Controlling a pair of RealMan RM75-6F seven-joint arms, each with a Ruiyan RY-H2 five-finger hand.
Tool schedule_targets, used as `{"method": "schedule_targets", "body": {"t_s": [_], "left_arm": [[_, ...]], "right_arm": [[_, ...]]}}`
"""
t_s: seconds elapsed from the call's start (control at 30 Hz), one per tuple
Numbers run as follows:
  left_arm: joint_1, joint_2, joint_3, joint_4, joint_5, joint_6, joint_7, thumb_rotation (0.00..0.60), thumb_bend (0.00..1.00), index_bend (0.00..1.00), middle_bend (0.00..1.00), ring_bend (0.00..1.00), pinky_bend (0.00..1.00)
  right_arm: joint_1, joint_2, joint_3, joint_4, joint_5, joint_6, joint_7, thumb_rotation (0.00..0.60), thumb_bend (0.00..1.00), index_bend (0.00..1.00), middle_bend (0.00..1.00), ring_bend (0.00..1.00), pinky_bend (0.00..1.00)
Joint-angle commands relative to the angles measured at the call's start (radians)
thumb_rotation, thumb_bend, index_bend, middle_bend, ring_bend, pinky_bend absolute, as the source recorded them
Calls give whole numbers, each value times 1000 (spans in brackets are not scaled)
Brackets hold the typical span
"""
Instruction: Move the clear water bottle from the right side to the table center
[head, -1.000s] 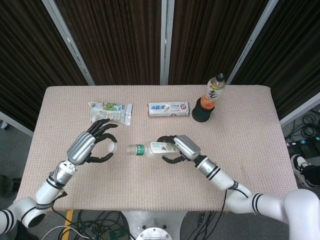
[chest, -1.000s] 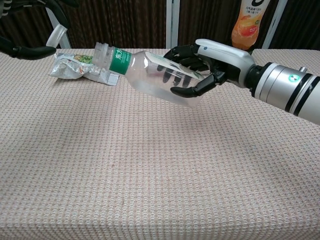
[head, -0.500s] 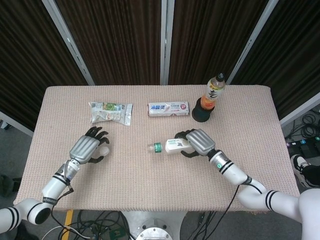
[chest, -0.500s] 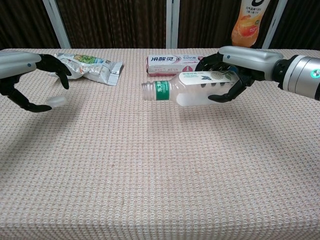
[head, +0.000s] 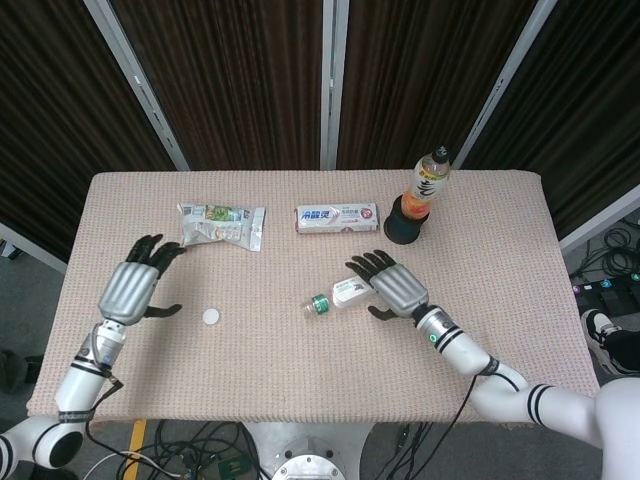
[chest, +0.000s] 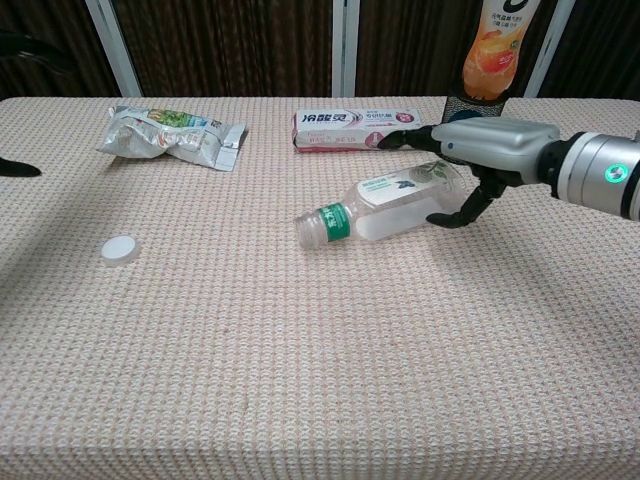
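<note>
The clear plastic water bottle (chest: 385, 207) lies on its side near the table middle, neck pointing to 8 o'clock. The right hand (chest: 478, 150) is spread over it, barely touching. Placing looks done; next, lift away.

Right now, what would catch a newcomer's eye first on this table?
Probably the clear water bottle lying capless on its side near the table's middle, the right hand spread over its base. Its white cap lies apart toward the left, near the open left hand.
</note>
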Motion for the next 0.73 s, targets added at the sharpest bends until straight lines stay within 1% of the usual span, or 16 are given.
{"method": "schedule_targets", "body": {"t_s": [0.03,0.1,0.13,0.17,0.23,0.27,0.37,0.47,0.57,0.73], "left_arm": [[62,43,1,18,-11,63,-16,600,89,166,131,44,49],[97,51,-1,35,-25,102,-24,600,89,176,138,44,49],[114,52,1,44,-26,123,-30,600,89,185,144,44,50],[140,54,5,55,-28,154,-37,600,89,191,147,44,50],[182,59,16,69,-32,195,-37,600,89,203,151,44,49],[200,65,22,74,-38,209,-35,600,89,206,153,44,49],[265,86,36,63,-67,249,-44,600,89,209,154,44,48],[309,103,50,35,-78,272,-35,600,89,209,154,44,47],[343,113,67,-3,-62,298,-23,600,89,209,154,44,46],[373,134,91,-71,-34,301,-12,600,89,209,154,44,45]], "right_arm": [[-59,77,4,-65,13,75,11,600,242,0,0,0,0],[-116,125,2,-93,7,159,40,600,246,0,29,0,3],[-145,146,-2,-101,0,201,54,600,253,0,61,0,18],[-184,175,-9,-109,-6,256,67,600,261,0,87,2,36],[-246,218,-18,-128,-7,334,87,600,281,0,146,21,110],[-277,238,-23,-138,-5,372,97,600,287,0,162,32,134],[-384,304,-40,-169,10,484,121,600,294,8,174,33,137],[-456,350,-57,-195,19,544,127,600,297,19,173,33,128],[-509,381,-72,-230,16,580,151,600,302,31,168,25,96],[-552,399,-78,-253,6,599,160,600,303,52,168,18,61]]}}
